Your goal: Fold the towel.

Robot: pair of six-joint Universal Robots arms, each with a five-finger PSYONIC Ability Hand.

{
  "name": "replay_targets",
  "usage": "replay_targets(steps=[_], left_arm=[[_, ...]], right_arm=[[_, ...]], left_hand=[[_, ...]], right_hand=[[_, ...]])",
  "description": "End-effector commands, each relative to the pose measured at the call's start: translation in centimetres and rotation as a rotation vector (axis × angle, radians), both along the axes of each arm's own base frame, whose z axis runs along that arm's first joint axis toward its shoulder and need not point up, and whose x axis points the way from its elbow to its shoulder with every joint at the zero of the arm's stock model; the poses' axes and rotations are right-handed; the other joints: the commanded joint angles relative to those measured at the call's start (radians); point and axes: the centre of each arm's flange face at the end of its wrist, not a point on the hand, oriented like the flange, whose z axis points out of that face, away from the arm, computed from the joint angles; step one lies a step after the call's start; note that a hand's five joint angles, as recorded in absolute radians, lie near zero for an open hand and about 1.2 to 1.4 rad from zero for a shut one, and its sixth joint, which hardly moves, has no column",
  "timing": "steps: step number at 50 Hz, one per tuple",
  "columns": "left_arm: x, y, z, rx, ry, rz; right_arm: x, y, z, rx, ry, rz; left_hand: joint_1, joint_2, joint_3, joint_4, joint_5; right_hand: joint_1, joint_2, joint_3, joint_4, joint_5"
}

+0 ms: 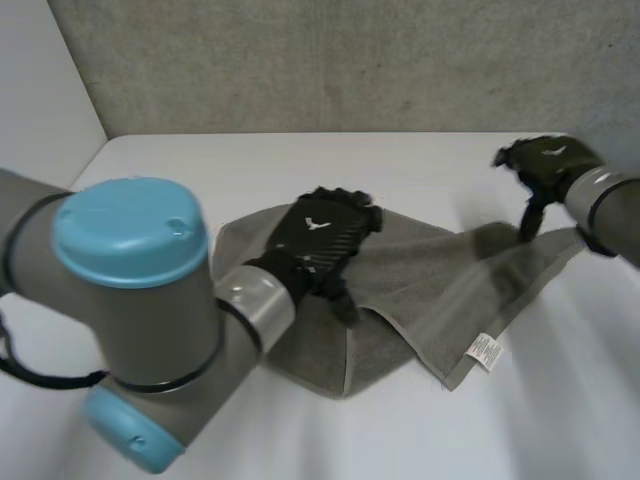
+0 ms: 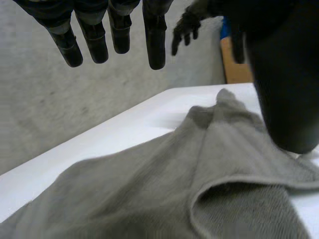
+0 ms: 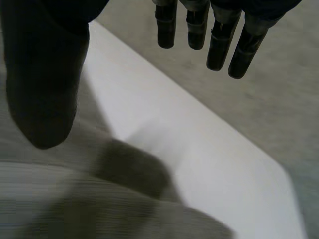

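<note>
A grey towel (image 1: pixel 420 290) lies rumpled on the white table (image 1: pixel 300 165), with its near part doubled over and a white tag (image 1: pixel 485 352) at a near corner. My left hand (image 1: pixel 322 235) hovers over the towel's left part, fingers (image 2: pixel 94 40) straight and apart from the thumb, holding nothing; the cloth (image 2: pixel 149 189) lies loose beneath it. My right hand (image 1: pixel 548 165) hangs above the towel's far right corner, thumb pointing down. Its fingers (image 3: pixel 219 40) are straight and empty, with the towel (image 3: pixel 75 209) under the palm.
A grey wall (image 1: pixel 350 60) runs behind the table's far edge. Bare table lies beyond the towel and along the front. A brown box (image 2: pixel 237 64) stands past the table in the left wrist view, near my right hand (image 2: pixel 187 27).
</note>
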Motion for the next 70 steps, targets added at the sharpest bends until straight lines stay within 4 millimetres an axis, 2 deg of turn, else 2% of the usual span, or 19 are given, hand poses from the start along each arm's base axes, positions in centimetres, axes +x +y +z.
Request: replay_targets(steps=[1,2,3,5,10,16,20,26,28,29,31,32,34,38,43,46,48,59,70], left_arm=[[5.0,-2.8,-1.9,0.063,-0.057,0.152],[5.9,-3.5,-2.5,0.082,-0.067,0.181],[5.9,-3.5,-2.5,0.082,-0.067,0.182],[7.4,-4.6,-3.7,0.125,-0.083,0.211],[8.6,-5.6,-5.3,0.165,-0.108,0.178],[10.7,-7.3,-6.9,0.151,-0.182,0.170],[11.1,-7.8,-7.4,0.144,-0.208,0.169],[11.3,-8.4,-8.1,0.133,-0.212,0.176],[11.1,-8.3,-8.4,0.130,-0.213,0.171],[11.1,-8.3,-8.4,0.130,-0.213,0.171],[11.1,-8.3,-8.4,0.127,-0.212,0.169],[11.1,-8.3,-8.4,0.127,-0.212,0.169],[11.1,-8.4,-8.3,0.123,-0.212,0.169],[11.1,-8.4,-8.3,0.123,-0.212,0.169],[10.9,-7.9,-8.5,0.127,-0.216,0.159],[10.8,-7.9,-8.6,0.122,-0.214,0.156],[10.6,-7.9,-8.6,0.107,-0.209,0.152],[9.4,-7.3,-10.1,0.116,-0.239,0.102],[9.0,-7.3,-11.1,0.089,-0.288,0.074]], right_arm=[[4.8,7.8,-2.9,0.145,-0.001,0.256],[5.6,9.1,-3.5,0.170,0.005,0.299],[5.6,9.1,-3.5,0.171,0.005,0.299],[7.2,11.0,-4.8,0.205,0.023,0.363],[8.7,12.1,-6.8,0.244,0.043,0.415],[9.9,11.4,-8.7,0.204,0.070,0.378],[10.4,10.9,-9.4,0.168,0.082,0.348],[10.9,10.1,-10.7,0.137,0.086,0.320],[11.1,10.0,-11.0,0.132,0.086,0.316],[11.1,10.0,-11.0,0.132,0.086,0.316],[11.0,9.8,-11.0,0.128,0.090,0.307],[11.0,9.8,-11.0,0.128,0.090,0.306],[10.9,9.6,-10.9,0.124,0.091,0.293],[10.5,9.4,-10.4,0.115,0.089,0.272],[10.0,9.7,-8.5,0.076,0.066,0.245],[9.8,9.7,-8.2,0.069,0.063,0.241],[8.9,9.2,-7.8,0.060,0.057,0.213],[6.3,7.5,-8.0,0.065,0.054,0.130],[5.2,6.3,-7.8,0.070,0.005,0.071]], left_hand=[[0.021,0.025,0.023,0.024,0.008],[0.036,0.040,0.037,0.039,0.023],[0.036,0.040,0.037,0.039,0.023],[0.054,0.058,0.055,0.057,0.040],[0.080,0.084,0.081,0.083,0.067],[0.092,0.096,0.093,0.095,0.078],[0.092,0.096,0.093,0.095,0.078],[0.095,0.099,0.096,0.098,0.081],[0.095,0.099,0.096,0.098,0.081],[0.095,0.099,0.096,0.098,0.081],[0.095,0.099,0.096,0.098,0.081],[0.095,0.099,0.096,0.098,0.081],[0.095,0.099,0.096,0.098,0.081],[0.095,0.099,0.096,0.098,0.081],[0.101,0.105,0.102,0.104,0.087],[0.106,0.111,0.108,0.109,0.093],[0.127,0.131,0.128,0.130,0.114],[0.174,0.178,0.175,0.177,0.161],[0.194,0.199,0.196,0.198,0.181]], right_hand=[[-0.061,-0.072,-0.068,-0.083,-0.066],[-0.061,-0.072,-0.068,-0.083,-0.066],[-0.061,-0.072,-0.068,-0.083,-0.066],[-0.061,-0.072,-0.068,-0.083,-0.066],[-0.045,-0.057,-0.052,-0.067,-0.050],[0.055,0.043,0.048,0.033,0.049],[0.126,0.114,0.119,0.103,0.120],[0.334,0.323,0.327,0.312,0.329],[0.538,0.527,0.531,0.516,0.533],[0.540,0.528,0.532,0.517,0.534],[0.846,0.835,0.839,0.824,0.841],[0.848,0.836,0.841,0.826,0.842],[1.160,1.148,1.152,1.137,1.154],[1.161,1.149,1.154,1.139,1.155],[1.161,1.149,1.154,1.139,1.155],[1.161,1.149,1.154,1.139,1.155],[1.161,1.149,1.154,1.139,1.155],[1.161,1.149,1.154,1.139,1.155],[1.161,1.149,1.154,1.139,1.155]])
